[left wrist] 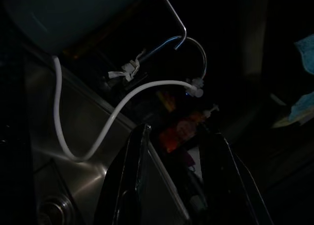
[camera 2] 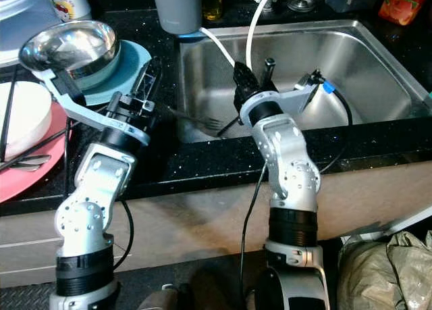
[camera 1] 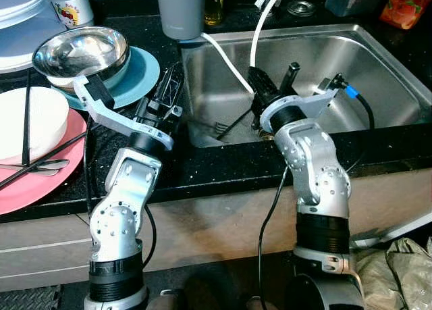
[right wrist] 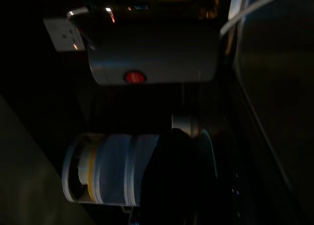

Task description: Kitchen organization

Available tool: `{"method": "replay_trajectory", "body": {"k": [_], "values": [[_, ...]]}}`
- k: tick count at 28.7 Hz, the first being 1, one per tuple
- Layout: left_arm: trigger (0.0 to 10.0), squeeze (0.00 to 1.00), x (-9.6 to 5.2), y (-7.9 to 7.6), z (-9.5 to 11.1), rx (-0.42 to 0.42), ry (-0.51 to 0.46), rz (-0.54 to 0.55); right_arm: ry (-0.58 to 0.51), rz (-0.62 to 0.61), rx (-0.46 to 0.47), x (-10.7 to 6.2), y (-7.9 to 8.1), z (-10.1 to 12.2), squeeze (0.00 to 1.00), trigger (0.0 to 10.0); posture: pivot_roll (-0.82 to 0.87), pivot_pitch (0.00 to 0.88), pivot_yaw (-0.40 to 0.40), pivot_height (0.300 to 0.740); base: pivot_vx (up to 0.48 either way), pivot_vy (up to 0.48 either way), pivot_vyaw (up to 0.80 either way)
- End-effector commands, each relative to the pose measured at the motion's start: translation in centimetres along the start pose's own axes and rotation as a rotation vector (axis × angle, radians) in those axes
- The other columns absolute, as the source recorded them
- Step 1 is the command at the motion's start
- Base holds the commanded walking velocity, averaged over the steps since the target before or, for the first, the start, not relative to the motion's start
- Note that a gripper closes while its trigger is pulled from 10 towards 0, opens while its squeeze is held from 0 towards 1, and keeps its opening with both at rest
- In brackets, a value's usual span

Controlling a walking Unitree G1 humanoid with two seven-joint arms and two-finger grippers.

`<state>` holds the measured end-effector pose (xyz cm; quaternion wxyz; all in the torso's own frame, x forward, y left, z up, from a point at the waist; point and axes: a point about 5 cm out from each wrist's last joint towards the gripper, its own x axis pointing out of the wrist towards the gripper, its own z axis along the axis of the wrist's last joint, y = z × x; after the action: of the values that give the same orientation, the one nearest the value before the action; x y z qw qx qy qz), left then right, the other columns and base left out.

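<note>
Black speckled worktop (camera 1: 223, 165) is running along the front of your stainless sink (camera 1: 378, 73), and both arms are reaching over its edge. Start at the left gripper (camera 1: 170, 88): its two black fingers (left wrist: 132, 186) are standing slightly apart with nothing between them, pointing along the sink's near-left corner toward the white hose (camera 1: 226, 60). The right gripper (camera 1: 273, 87) is hanging just inside the sink's front wall; one finger (camera 1: 291, 73) is sticking up and another (camera 1: 260, 87) is leaning toward the hose, so they look parted, and you cannot see anything held between them.

A fork (camera 1: 226, 126) is lying in the sink basin, tines toward the right, between your two grippers. That is most likely the thing you are working on, and it is no longer grasped.

Further left, a steel bowl (camera 1: 81, 51) is sitting on a teal plate (camera 1: 145, 73), with a white bowl (camera 1: 30, 121) on a pink plate (camera 1: 40, 188) and a spoon (camera 1: 37, 167) beside them. A grey cup (camera 1: 181, 9) is standing behind the sink.

You appear to have just let the fork go into the sink. Next, you are probably going to leave the fork in the sink and move your right gripper away.
</note>
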<state>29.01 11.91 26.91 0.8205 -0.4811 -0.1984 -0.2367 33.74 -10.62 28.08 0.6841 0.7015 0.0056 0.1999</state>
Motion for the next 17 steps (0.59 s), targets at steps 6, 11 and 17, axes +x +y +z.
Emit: {"method": "replay_trajectory", "body": {"k": [6,11,17], "values": [[10.0,0.0,-0.4,0.3,0.3,0.042,0.007,0.006,-0.068,0.017,-0.036,0.2,0.3,2.5,0.0,0.0,0.02,0.184,0.018,0.74,0.0,0.0,0.0],[10.0,0.0,-0.5,0.0,-0.5,0.204,0.113,-0.045,-0.09,0.0,-0.271,0.1,0.6,3.9,0.0,0.7,0.02,0.182,0.02,0.74,0.0,0.0,0.0],[10.0,0.0,-0.1,-0.2,-1.3,0.563,0.223,-0.106,-0.056,-0.041,-0.731,0.3,0.5,3.5,0.0,10.0,0.02,0.176,0.022,0.74,0.0,0.0,0.0]]}}
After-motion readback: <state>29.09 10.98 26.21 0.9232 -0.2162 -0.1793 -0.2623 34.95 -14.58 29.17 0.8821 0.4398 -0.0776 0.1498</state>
